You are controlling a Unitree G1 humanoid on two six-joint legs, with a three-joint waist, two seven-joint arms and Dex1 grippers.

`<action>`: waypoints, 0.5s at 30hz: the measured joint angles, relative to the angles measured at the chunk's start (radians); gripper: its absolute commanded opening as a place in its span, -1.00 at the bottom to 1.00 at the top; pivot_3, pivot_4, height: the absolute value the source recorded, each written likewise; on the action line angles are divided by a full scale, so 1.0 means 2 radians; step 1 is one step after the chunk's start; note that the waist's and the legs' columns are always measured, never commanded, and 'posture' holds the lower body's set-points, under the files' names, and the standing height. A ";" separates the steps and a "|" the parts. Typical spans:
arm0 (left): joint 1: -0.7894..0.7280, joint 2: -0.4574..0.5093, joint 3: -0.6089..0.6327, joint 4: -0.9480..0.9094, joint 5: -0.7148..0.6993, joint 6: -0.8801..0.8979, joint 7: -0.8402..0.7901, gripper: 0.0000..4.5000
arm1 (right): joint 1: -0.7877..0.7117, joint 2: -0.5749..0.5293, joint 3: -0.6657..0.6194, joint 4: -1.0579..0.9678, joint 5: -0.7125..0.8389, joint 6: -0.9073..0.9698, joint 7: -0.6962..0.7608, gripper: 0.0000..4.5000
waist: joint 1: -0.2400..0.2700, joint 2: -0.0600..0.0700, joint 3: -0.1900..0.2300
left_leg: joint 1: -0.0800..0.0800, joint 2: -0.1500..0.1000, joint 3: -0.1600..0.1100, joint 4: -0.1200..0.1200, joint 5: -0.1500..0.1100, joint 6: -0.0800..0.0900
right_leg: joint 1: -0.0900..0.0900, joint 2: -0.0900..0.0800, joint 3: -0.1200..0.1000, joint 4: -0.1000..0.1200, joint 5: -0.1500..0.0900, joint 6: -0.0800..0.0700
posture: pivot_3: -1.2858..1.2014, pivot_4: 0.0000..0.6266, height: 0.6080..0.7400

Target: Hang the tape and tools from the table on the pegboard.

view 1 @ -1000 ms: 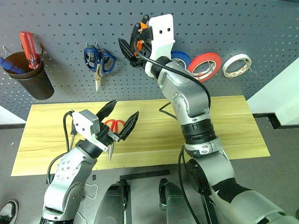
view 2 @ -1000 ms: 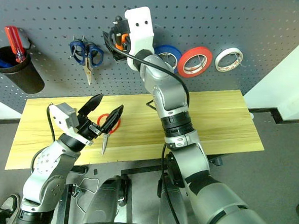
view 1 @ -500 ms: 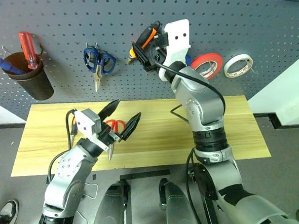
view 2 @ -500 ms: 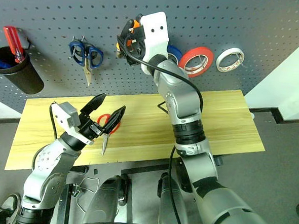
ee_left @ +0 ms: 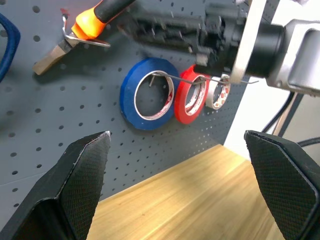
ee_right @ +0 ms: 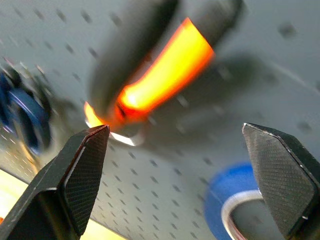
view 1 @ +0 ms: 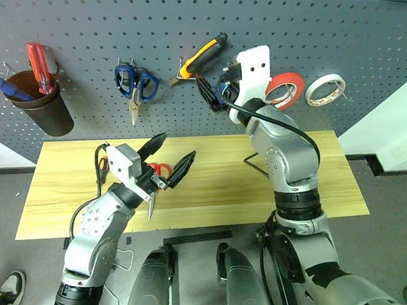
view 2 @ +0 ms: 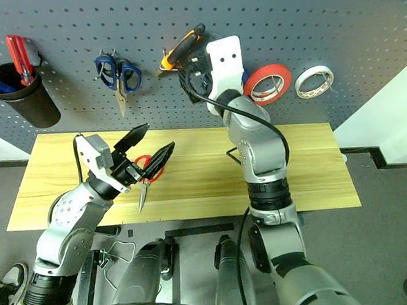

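arms: silver-grey shells, black joints | cables: black | tool (view 1: 168,157): black fingers, white housing

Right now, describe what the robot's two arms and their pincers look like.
Both arms are silver-grey metal with black joint bands and black cables looped outside. The left pincer and right pincer each have two black, pointed, textured fingers on a white wrist housing. The left forearm has small round holes.

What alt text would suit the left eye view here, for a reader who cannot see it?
An orange-and-black utility knife hangs tilted on the grey pegboard, with the open right gripper just beside it. Lower down, the open left gripper hovers over red-handled scissors lying on the wooden table.
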 measured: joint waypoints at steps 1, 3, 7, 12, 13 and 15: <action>-0.001 0.000 0.000 0.001 0.000 0.000 -0.001 1.00 | 0.003 -0.002 0.000 -0.003 0.000 0.002 0.001 0.98 | -0.001 0.000 0.000 | 0.000 0.000 0.000 0.000 0.000 0.000 | 0.000 0.000 0.000 0.000 0.000 0.000 | 0.06 -0.14 0.64; -0.006 0.000 0.000 0.003 0.000 0.000 -0.004 1.00 | 0.007 -0.007 0.000 -0.011 0.000 0.005 0.002 0.98 | -0.001 0.000 0.000 | 0.000 0.000 0.000 0.000 0.000 0.000 | 0.000 0.000 0.000 0.000 0.000 0.000 | 0.06 -0.15 0.64; -0.011 0.000 0.000 0.005 0.000 0.000 -0.007 1.00 | 0.021 -0.015 0.000 -0.026 0.000 0.011 0.004 0.98 | -0.001 0.000 0.000 | 0.000 0.000 0.000 0.000 0.000 0.000 | 0.000 0.000 0.000 0.000 0.000 0.001 | 0.06 -0.17 0.64; -0.013 0.003 0.000 0.013 -0.001 0.000 -0.018 1.00 | 0.055 -0.030 0.000 -0.067 0.004 0.025 0.015 0.98 | 0.001 0.000 0.000 | 0.000 0.000 0.000 0.000 0.000 0.000 | 0.000 0.000 0.000 0.000 0.001 0.002 | 0.07 -0.21 0.64; -0.011 0.008 0.002 0.013 -0.003 0.000 -0.020 1.00 | 0.064 -0.038 0.000 -0.080 0.007 0.031 0.021 0.98 | 0.001 0.000 0.000 | 0.000 0.000 0.000 0.000 0.000 0.000 | 0.000 0.000 0.000 0.000 0.001 0.002 | 0.07 -0.21 0.64; -0.004 0.018 0.003 0.011 -0.011 0.002 -0.028 1.00 | 0.080 -0.054 -0.004 -0.113 0.022 0.045 0.039 0.98 | 0.001 0.000 0.000 | 0.000 0.000 0.000 0.000 0.000 0.000 | 0.000 0.000 0.000 0.000 0.001 0.002 | 0.08 -0.23 0.64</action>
